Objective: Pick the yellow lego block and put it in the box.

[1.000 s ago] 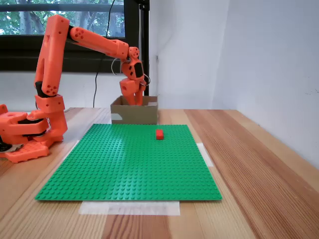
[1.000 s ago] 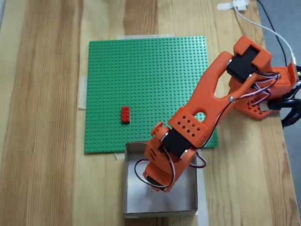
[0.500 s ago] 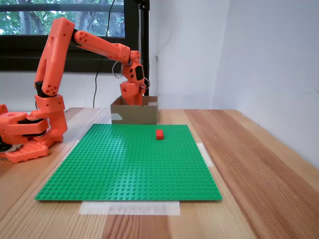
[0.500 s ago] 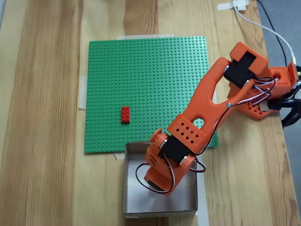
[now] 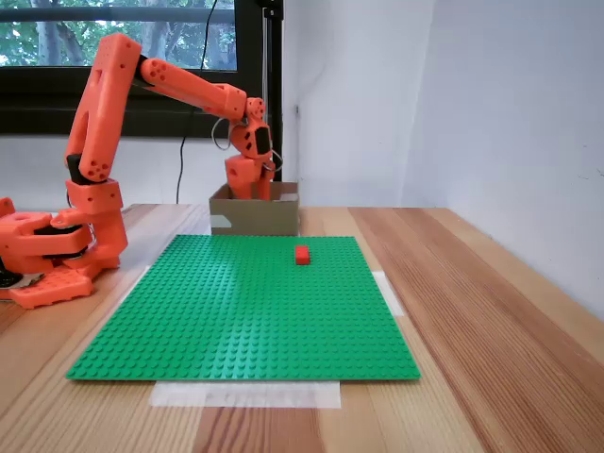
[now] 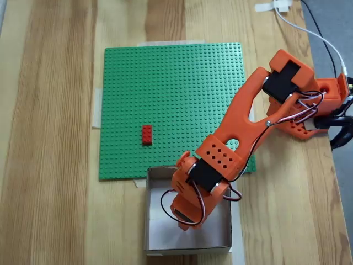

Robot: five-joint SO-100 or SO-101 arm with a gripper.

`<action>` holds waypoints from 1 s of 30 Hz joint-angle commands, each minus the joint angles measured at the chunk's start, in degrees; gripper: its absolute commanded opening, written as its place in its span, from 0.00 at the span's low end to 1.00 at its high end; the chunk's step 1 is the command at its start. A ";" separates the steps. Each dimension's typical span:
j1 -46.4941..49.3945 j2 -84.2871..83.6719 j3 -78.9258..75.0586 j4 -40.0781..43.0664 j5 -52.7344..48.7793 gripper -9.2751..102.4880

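Observation:
The yellow lego block is hidden in both fixed views. The brown cardboard box [image 5: 255, 220] stands at the far edge of the green baseplate [image 5: 245, 311]; from above, the box [image 6: 187, 247] lies just below the baseplate [image 6: 171, 88]. My orange gripper [image 5: 251, 189] points down into the box, its tips behind the front wall. From above the wrist covers the gripper [image 6: 183, 216], so I cannot tell how the jaws stand or whether they hold anything.
A small red brick [image 5: 301, 254] sits on the baseplate in front of the box, and from above the red brick [image 6: 147, 134] is at the plate's lower left. The arm's base [image 5: 47, 255] stands left of the plate. A white wall runs along the right.
Since a second ago the upper arm has leaned slightly toward the box and the gripper has come down a little. The red brick and the box have not moved.

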 commanded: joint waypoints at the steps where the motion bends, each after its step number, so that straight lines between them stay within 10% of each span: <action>1: 0.62 5.89 1.85 -2.11 -0.97 0.25; 30: 7.56 53.53 41.22 -21.09 -8.35 0.20</action>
